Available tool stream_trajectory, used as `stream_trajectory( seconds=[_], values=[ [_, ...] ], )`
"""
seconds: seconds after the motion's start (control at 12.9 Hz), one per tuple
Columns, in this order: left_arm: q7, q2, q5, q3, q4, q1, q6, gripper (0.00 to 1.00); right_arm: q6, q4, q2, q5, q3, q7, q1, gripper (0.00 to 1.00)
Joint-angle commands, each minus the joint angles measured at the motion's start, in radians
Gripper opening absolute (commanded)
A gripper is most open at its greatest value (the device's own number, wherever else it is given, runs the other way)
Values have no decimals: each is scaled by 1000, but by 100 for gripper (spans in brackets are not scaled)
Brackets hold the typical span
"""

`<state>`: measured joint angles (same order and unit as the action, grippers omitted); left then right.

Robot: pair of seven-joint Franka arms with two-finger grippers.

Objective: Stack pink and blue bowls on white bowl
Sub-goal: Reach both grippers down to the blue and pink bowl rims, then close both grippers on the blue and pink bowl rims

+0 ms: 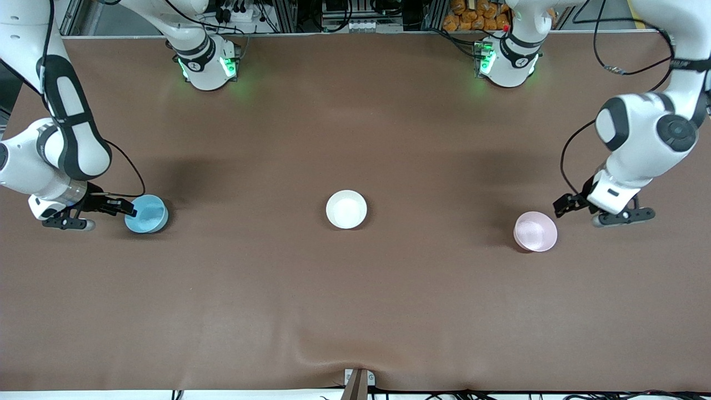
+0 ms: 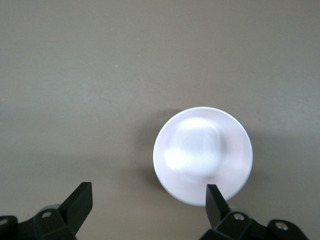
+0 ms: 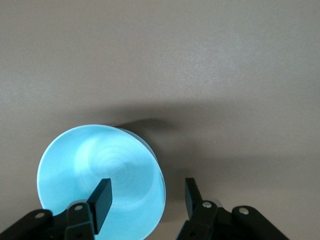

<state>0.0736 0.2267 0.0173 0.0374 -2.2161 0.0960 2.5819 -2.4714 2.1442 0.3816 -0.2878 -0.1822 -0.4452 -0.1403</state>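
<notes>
The right arm reaches low at its end of the table; the right gripper (image 3: 145,202) straddles a rim, one finger (image 3: 101,199) inside. The left arm bends down at its end, the left gripper (image 2: 149,205) spread wide.

The blue bowl (image 3: 101,177) sits upright on the brown bench (image 3: 210,65), its inside showing faint rings. The right gripper (image 3: 147,197) straddles the bowl's rim: one black finger (image 3: 102,200) is inside the bowl, the other is outside, just beside the wall, with a gap between them. A soft shadow lies on the bench next to the bowl.
</notes>
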Motion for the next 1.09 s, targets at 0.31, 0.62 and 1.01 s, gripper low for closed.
stream_trajectory(
  seconds=[0.31, 0.62, 1.01],
  values=[
    [6, 132, 17, 4, 7, 7, 110, 87, -24, -4, 31, -65, 12, -125, -41, 53],
    [6, 178, 16, 4, 12, 7, 121, 37, -21, -10, 57, -195, 10, -283, -48, 27],
    [-3, 158, 18, 6, 12, 4, 115, 0, -9, -17, 56, -197, 10, -282, -48, 10]
  ],
)
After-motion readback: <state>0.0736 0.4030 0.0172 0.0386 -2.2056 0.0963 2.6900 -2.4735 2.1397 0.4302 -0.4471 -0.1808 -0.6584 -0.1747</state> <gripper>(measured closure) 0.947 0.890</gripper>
